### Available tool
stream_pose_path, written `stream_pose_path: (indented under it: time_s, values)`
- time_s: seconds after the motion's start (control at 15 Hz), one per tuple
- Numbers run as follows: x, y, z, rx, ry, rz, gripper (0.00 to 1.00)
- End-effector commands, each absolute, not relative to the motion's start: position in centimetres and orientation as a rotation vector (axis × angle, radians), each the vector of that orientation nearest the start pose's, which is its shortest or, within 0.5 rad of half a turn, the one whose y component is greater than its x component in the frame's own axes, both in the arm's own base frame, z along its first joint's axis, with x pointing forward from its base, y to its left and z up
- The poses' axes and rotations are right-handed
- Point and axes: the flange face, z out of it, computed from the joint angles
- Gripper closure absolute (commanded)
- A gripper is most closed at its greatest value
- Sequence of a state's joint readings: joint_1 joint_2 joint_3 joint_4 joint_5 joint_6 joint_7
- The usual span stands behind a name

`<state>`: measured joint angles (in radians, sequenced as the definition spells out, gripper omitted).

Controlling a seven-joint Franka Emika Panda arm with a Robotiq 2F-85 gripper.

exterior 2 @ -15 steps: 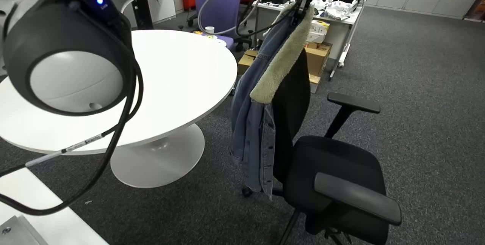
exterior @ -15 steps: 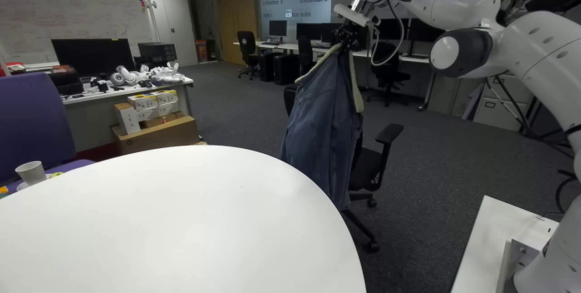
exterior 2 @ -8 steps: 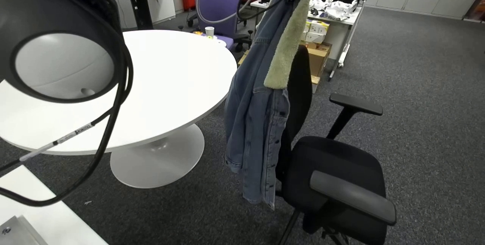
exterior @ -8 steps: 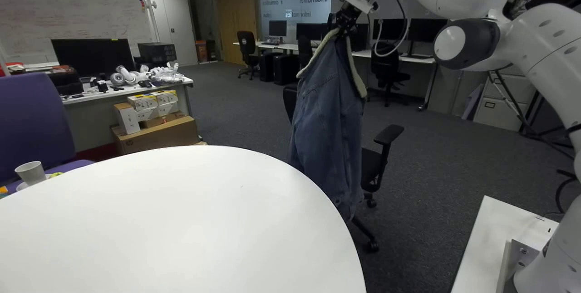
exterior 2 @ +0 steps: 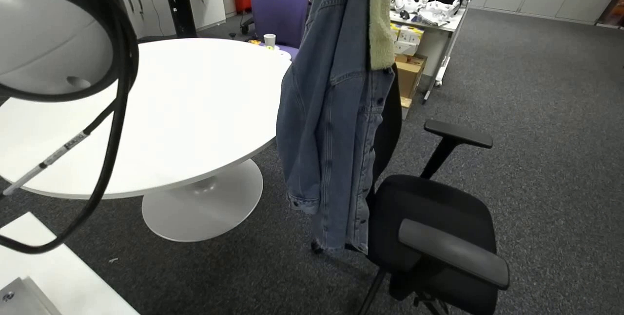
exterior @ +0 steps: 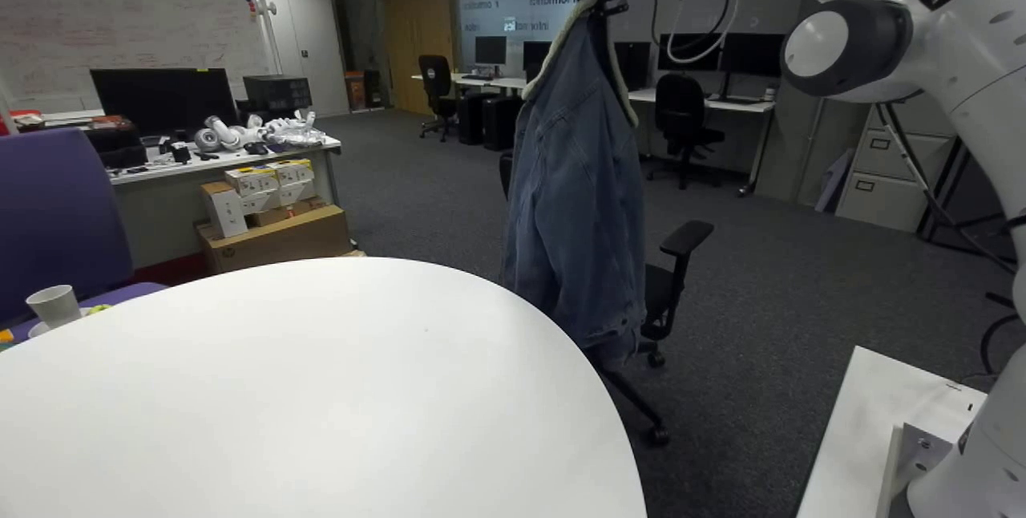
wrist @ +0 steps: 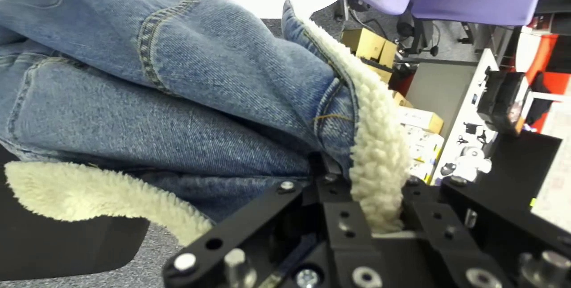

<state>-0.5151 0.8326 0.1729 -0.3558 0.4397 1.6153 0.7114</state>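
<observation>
Beside the round table point(exterior: 321, 390), a denim jacket point(exterior: 581, 181) hangs from the gripper point(wrist: 372, 181)

Faded blue denim with doubled, raised stitching falls in long soft folds, and the collar point(wrist: 379, 145) is a thick band of curly cream fleece. By contrast, the round table is a smooth white disc. Near its edge stands a black office chair point(exterior 2: 424, 212), with a flat padded seat and a tall back.

Only the wrist view shows the grip closely: the fingers point(wrist: 348, 216) are drawn nearly together, pinching the fleece collar between them. An exterior view brings out the buttoned front point(exterior 2: 368, 149) and the flared pedestal point(exterior 2: 204, 203) under the round table, with the gripper itself beyond the frame.

Directly below the gripper, the jacket hangs between the round table and the chair's back. Whether its cloth touches the chair, I cannot tell.
</observation>
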Motion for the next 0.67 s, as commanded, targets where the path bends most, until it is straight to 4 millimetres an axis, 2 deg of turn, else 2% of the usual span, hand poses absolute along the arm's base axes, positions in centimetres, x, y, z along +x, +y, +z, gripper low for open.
stream_pose_path:
  time_s: [0.0, 0.33, 0.47, 0.6]
  values:
    - [64.0, -27.5, 73.8, -2.043, 1.136, -0.554, 0.97]
    - [60.8, -27.7, 78.9, -1.944, 1.089, -0.622, 0.97]
    - [59.2, -28.4, 80.5, -1.907, 1.089, -0.637, 0.97]
    - [57.6, -27.9, 81.3, -1.955, 1.042, -0.585, 0.97]
